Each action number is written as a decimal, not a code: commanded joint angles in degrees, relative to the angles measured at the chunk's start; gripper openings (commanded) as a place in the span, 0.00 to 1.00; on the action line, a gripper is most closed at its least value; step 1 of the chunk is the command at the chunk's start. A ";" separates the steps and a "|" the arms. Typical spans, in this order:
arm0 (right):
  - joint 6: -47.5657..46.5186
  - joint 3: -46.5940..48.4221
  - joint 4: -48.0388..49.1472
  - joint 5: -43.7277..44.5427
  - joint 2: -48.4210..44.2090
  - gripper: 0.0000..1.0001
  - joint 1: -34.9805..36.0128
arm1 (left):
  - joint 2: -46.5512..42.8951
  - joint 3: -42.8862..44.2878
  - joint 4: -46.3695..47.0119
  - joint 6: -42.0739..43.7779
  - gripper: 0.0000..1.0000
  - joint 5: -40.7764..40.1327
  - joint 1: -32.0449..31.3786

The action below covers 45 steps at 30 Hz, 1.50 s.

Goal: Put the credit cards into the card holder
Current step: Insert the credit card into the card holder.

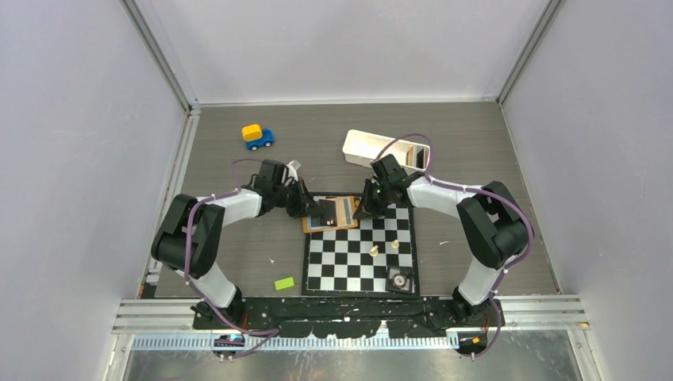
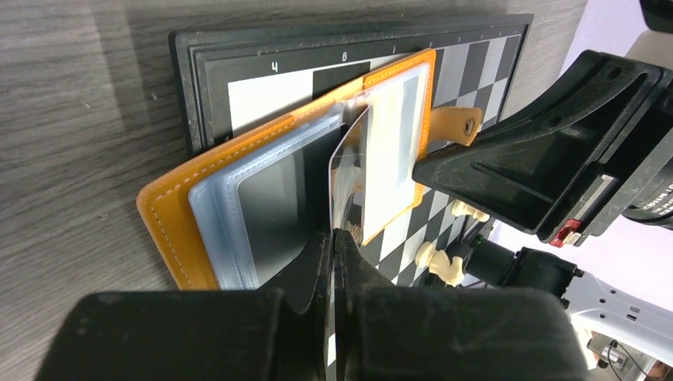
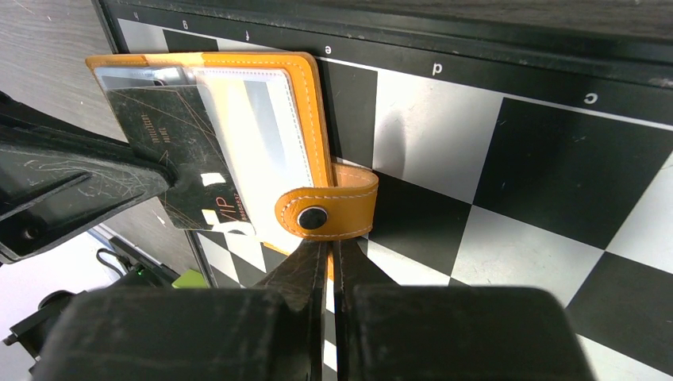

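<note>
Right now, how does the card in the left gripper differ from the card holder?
Colour: the card is dark and glossy; the card holder is orange with clear pockets.
Pose: the card stands tilted, its far edge at the pockets; the card holder lies open on the chessboard.
Grip: the left gripper pinches the card; the right gripper pinches the card holder's edge.
Both are flat rectangles.

An orange-tan leather fold-over card holder (image 3: 317, 111) lies open, clear plastic sleeves upward, overhanging the chessboard's (image 3: 508, 159) far left corner. A dark glossy credit card (image 3: 178, 151) stands tilted over its middle.
</note>
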 commanded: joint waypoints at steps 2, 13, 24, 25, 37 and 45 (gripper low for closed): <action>-0.98 0.16 -3.08 4.73 2.59 0.05 0.59 | 1.71 -1.20 4.14 -1.02 0.00 -2.16 0.23; -1.08 0.50 -3.43 4.99 2.82 0.05 0.89 | 1.74 -2.44 6.35 -2.44 0.00 -1.77 0.26; -0.97 0.92 -3.51 4.90 2.67 0.05 1.21 | 1.79 -3.65 8.77 -4.07 0.00 -2.28 -1.02; -0.93 0.94 -3.55 4.90 2.64 0.05 1.19 | 1.96 -3.48 8.77 -4.21 0.00 -2.46 -1.49; -0.65 0.95 -4.94 7.54 1.51 0.00 1.41 | -2.00 3.86 -7.21 4.55 0.16 -10.57 -2.82; -0.47 1.03 -4.84 7.50 1.86 0.01 1.39 | -5.30 6.53 -13.80 8.40 0.35 -11.78 -2.89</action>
